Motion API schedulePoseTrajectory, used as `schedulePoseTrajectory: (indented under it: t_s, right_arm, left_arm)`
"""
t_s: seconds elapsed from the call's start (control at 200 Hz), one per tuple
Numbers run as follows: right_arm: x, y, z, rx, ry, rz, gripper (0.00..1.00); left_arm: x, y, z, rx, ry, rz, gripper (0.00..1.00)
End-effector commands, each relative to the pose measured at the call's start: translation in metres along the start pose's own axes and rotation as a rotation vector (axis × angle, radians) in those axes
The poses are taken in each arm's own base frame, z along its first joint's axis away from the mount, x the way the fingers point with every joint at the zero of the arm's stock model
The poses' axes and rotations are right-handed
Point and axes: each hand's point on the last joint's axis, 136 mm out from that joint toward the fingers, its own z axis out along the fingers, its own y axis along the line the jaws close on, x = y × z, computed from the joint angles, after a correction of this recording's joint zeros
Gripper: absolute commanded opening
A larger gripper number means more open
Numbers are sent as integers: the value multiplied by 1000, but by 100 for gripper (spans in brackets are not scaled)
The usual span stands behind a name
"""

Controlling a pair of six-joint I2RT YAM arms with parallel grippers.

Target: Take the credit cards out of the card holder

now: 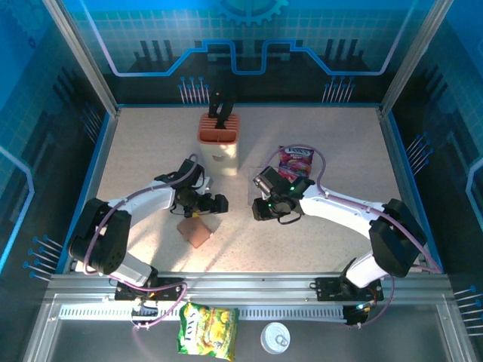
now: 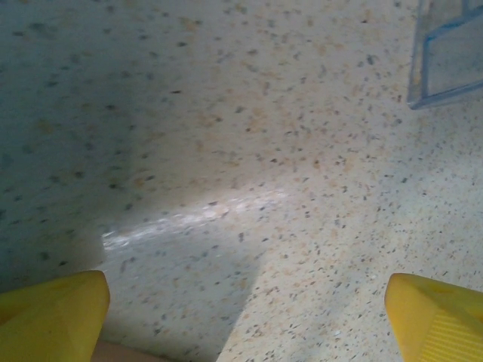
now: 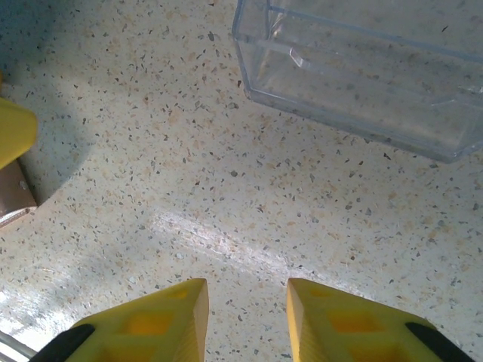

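L end effector (image 2: 245, 313) spread wide by the card holder (image 1: 195, 231), prob readying a grab; R end effector (image 3: 247, 317) narrow, empty, low over surface (image 3: 226, 188), likely on standby

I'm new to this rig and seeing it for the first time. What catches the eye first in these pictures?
Two white arms meet mid-table, with a brown wallet lying beside the left gripper, whose yellow fingers stand wide apart. Behind them stands an orange-topped knife block. A purple snack packet lies to its right, near the clear tray.
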Motion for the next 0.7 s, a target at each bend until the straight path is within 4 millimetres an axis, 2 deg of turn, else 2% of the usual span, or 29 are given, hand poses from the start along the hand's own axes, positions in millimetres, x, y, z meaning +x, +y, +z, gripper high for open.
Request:
schedulePoseTrajectory:
  t_s: [0.0, 0.285, 0.39, 0.54, 0.695]
  right_arm:
    - [7, 1, 0, 21, 17, -7, 33]
    - [6, 8, -1, 30, 27, -34, 35]
    - [3, 12, -3, 25, 24, -42, 35]
    - [-1, 20, -7, 11, 23, -63, 36]
    - [0, 27, -9, 3, 28, -90, 36]
  left_arm:
    - [11, 19, -13, -60, 2, -57, 98]
    - [39, 44, -28, -118, -30, -157, 99]
    - [46, 38, -26, -68, -32, -194, 99]
    - [51, 34, -32, -93, -41, -188, 98]
    - [56, 41, -41, -150, -96, -241, 99]
